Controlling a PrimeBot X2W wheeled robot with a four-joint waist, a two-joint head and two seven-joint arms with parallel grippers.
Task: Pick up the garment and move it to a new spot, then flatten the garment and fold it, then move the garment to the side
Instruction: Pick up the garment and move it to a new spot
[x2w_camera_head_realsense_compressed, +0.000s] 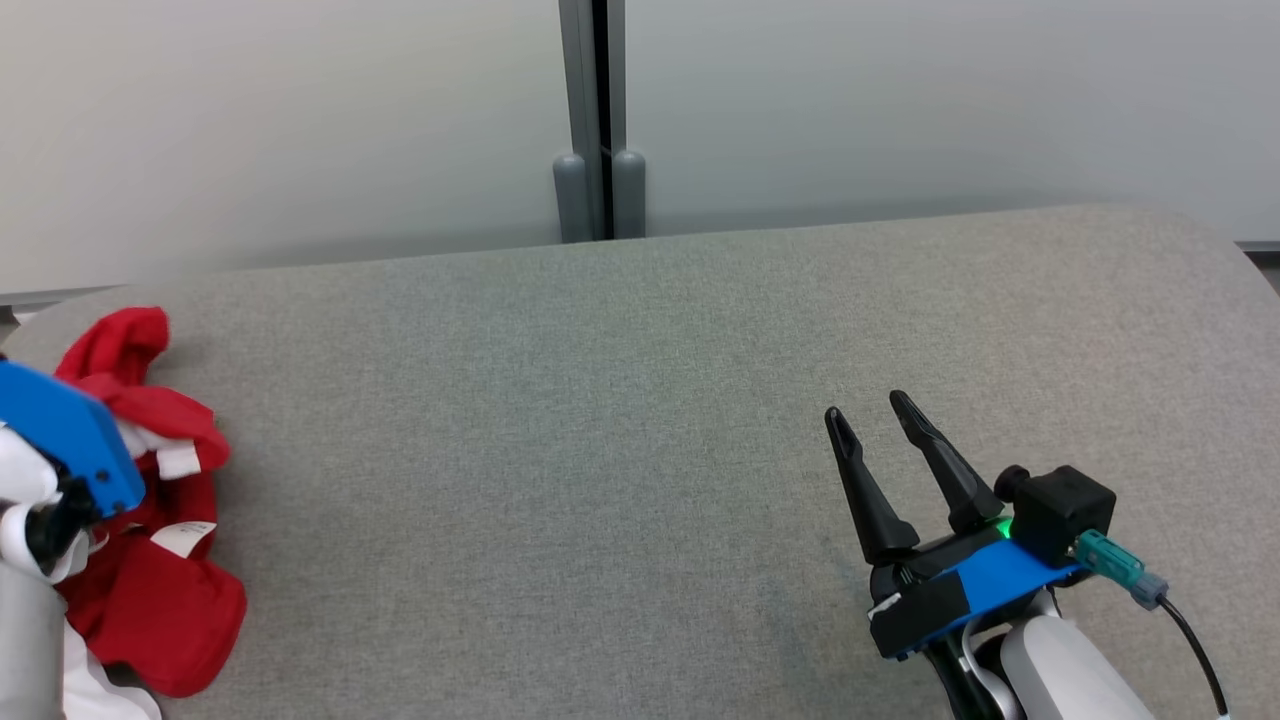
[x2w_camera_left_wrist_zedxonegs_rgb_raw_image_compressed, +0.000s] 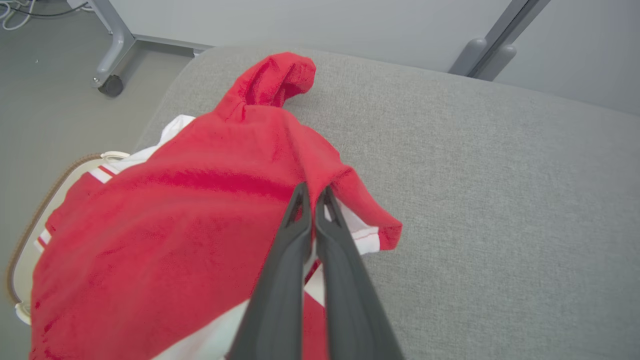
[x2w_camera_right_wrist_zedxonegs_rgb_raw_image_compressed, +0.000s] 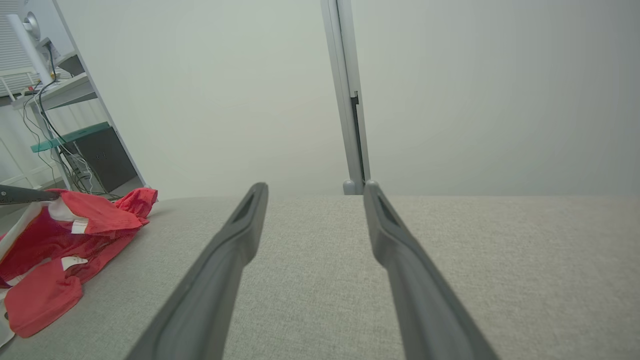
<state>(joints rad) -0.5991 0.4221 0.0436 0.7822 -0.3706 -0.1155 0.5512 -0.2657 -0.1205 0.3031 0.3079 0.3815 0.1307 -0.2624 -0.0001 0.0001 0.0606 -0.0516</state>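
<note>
The garment (x2w_camera_head_realsense_compressed: 150, 590) is red with white trim and white labels, bunched at the left end of the grey table (x2w_camera_head_realsense_compressed: 640, 400). In the left wrist view my left gripper (x2w_camera_left_wrist_zedxonegs_rgb_raw_image_compressed: 313, 192) is shut, its two dark fingers pinching a raised fold of the garment (x2w_camera_left_wrist_zedxonegs_rgb_raw_image_compressed: 175, 215), which drapes past the table's left edge. In the head view a blue wrist block covers part of the cloth. My right gripper (x2w_camera_head_realsense_compressed: 865, 408) stands open over the table's right part, nothing between its fingers, far from the cloth. In the right wrist view the right gripper (x2w_camera_right_wrist_zedxonegs_rgb_raw_image_compressed: 315, 187) faces the wall, with the garment (x2w_camera_right_wrist_zedxonegs_rgb_raw_image_compressed: 65, 235) far to its left.
A pale container with a beige rim (x2w_camera_left_wrist_zedxonegs_rgb_raw_image_compressed: 22, 240) sits below the table's left edge, under the hanging cloth. A wheeled grey frame leg (x2w_camera_left_wrist_zedxonegs_rgb_raw_image_compressed: 111, 55) stands on the floor beyond. A grey post (x2w_camera_head_realsense_compressed: 598, 120) runs up the wall behind the table. Shelves with cables (x2w_camera_right_wrist_zedxonegs_rgb_raw_image_compressed: 55, 125) stand far left.
</note>
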